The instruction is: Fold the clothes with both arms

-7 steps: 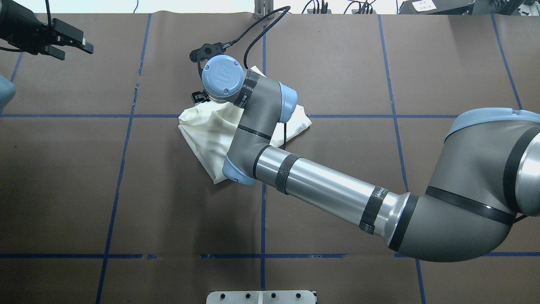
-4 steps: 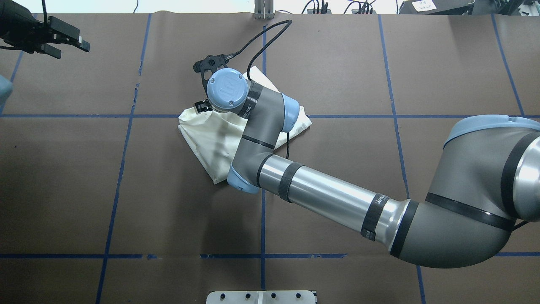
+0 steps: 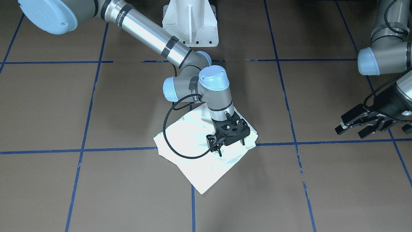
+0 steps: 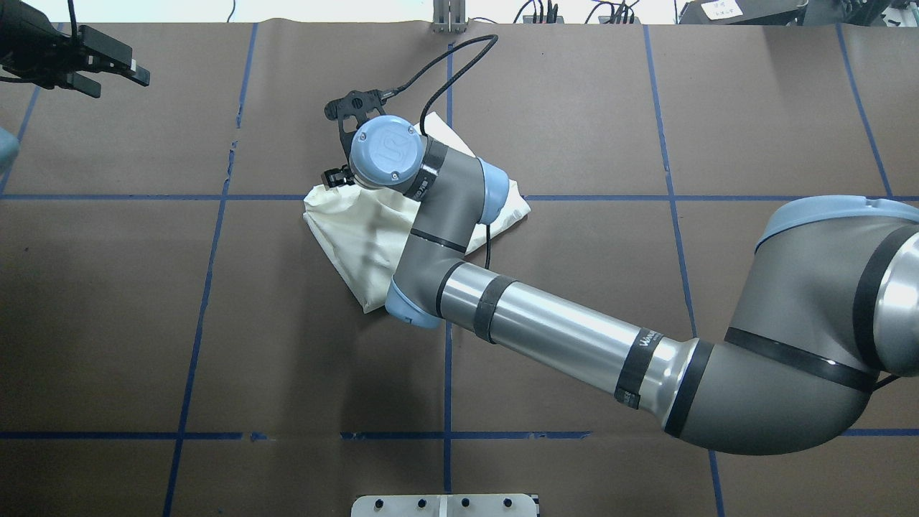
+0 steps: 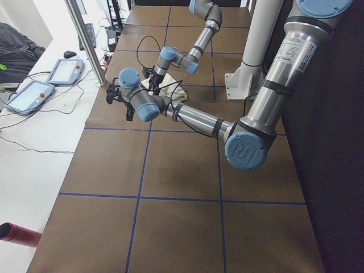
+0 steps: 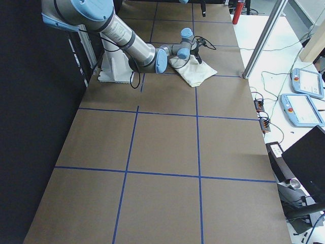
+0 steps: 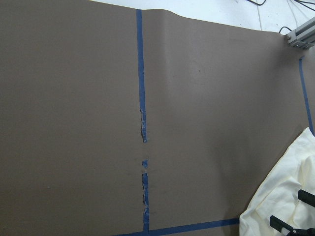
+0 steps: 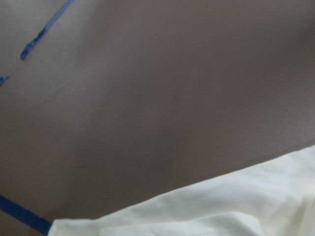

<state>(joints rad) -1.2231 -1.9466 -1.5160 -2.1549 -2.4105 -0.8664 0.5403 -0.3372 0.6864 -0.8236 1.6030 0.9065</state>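
The clothes are one cream-white shirt [image 4: 352, 230] folded into a compact square [image 3: 199, 164] near the table's middle, plain side up. My right arm [image 4: 560, 334] reaches across over it. The right gripper [image 3: 231, 147] points down at a slant at the shirt's edge on the robot's left side. It is open, and its two fingers [image 7: 283, 223] hover apart just above the cloth. The right wrist view shows only a shirt edge [image 8: 221, 206] and bare table. My left gripper [image 4: 118, 80] hovers open and empty far off at the table's left rear [image 3: 350, 132].
The brown table cover carries a grid of blue tape lines [image 4: 446, 359]. The white pedestal base [image 3: 190, 19] stands at the robot's side. A black cable [image 3: 170, 145] loops from the right wrist over the shirt. Control tablets [image 6: 304, 81] lie beyond the table's far edge.
The right wrist has turned over the shirt and shifted slightly. The left gripper has drawn a little further towards the far left corner. The shirt's outline is the same.
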